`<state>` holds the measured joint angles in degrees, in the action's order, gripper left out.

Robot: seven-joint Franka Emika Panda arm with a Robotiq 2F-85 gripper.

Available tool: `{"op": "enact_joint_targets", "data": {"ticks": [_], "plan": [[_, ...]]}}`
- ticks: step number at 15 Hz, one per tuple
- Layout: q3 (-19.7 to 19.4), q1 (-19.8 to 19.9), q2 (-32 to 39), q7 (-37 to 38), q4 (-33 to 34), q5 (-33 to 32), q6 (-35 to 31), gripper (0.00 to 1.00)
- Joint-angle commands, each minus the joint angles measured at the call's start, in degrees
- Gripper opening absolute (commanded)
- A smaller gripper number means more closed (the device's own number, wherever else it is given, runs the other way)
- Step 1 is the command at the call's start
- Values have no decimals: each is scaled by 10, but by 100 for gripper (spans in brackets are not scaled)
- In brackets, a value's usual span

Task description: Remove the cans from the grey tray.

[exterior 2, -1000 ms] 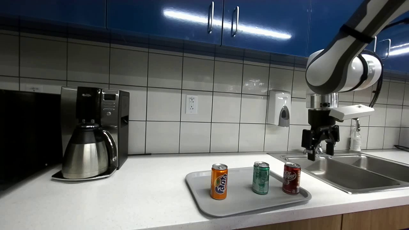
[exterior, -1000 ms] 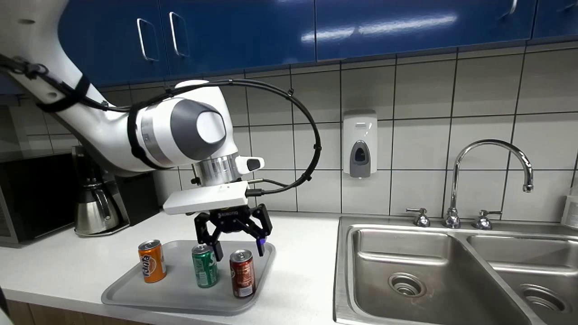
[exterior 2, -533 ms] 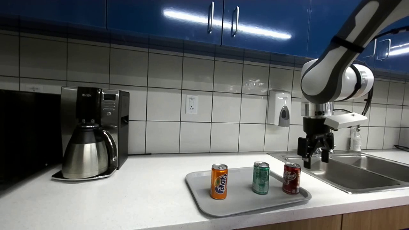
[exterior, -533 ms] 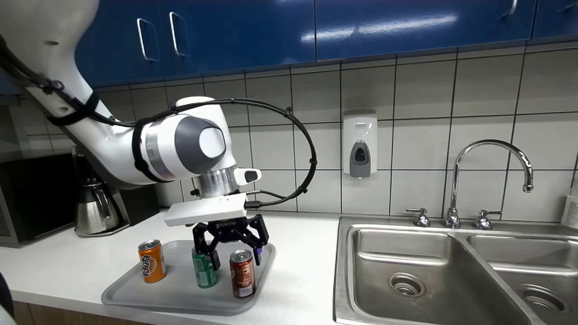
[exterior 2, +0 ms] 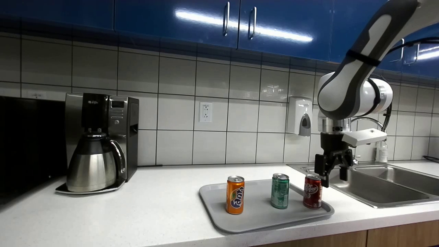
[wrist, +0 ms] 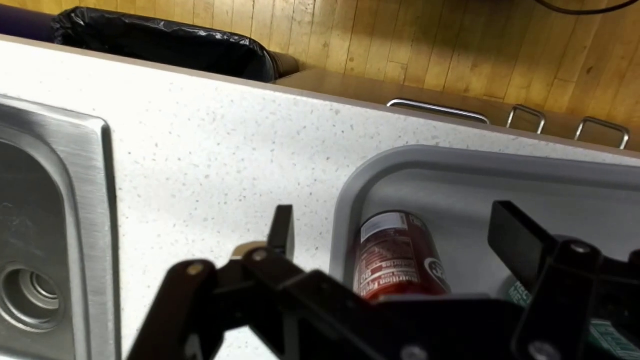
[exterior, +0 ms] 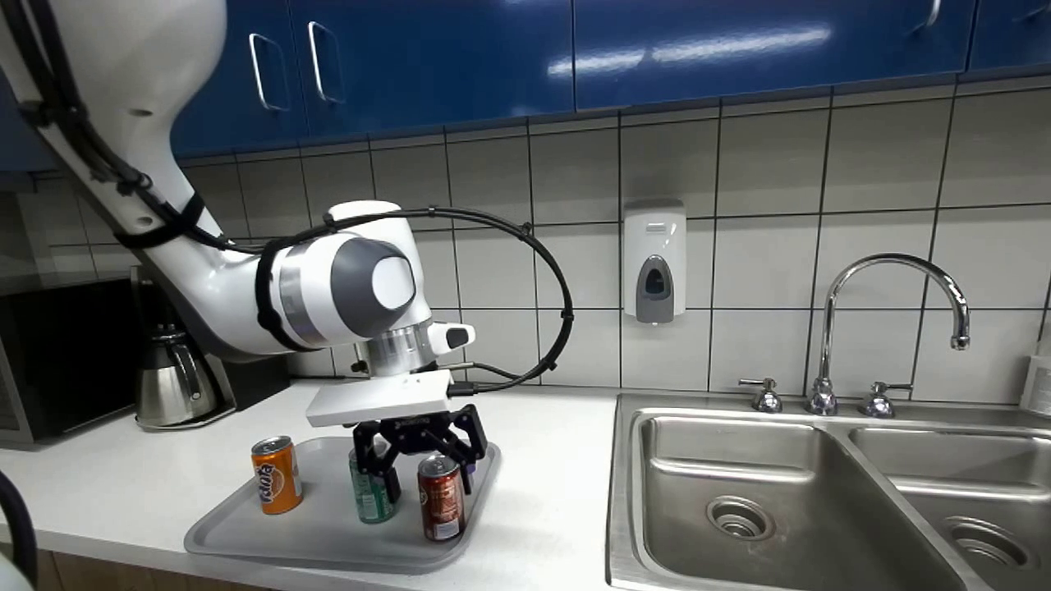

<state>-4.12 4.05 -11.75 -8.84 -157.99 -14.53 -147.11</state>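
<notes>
Here your wrist view shows the gripper (wrist: 395,220) spread wide, gaps either side of the red can (wrist: 392,252), which shares the grey tray (exterior 2: 253,219) with the green can (exterior 2: 280,192) and orange can (exterior 2: 235,198).

One orange can (exterior 2: 235,195), one green can (exterior 2: 280,192) and one red can (exterior 2: 312,195), three cans in all, are lower right in an exterior view, with one tray (exterior 2: 253,224). At the left are one coffee maker (exterior 2: 118,140) and one coffee pot (exterior 2: 91,168); along the top, four cupboard handles (exterior 2: 227,17). At right, one arm (exterior 2: 343,92) has one gripper (exterior 2: 334,178) with two fingers (wrist: 517,240). At right in an exterior view: one faucet (exterior: 826,332), two tap handles (exterior: 878,405), two basins (exterior: 731,447), two drains (exterior: 741,519). Wrist view: three drawer handles (wrist: 438,108) upper right, one bin (wrist: 165,47) upper left.
</notes>
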Motion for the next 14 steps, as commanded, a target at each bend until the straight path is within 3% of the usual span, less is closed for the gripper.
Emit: {"op": "enact_joint_targets", "data": {"ticks": [1, 14], "plan": [[10, -6, 37, 20, 26, 13, -18, 100], [14, -13, 130, 90, 83, -5, -82, 100]]}}
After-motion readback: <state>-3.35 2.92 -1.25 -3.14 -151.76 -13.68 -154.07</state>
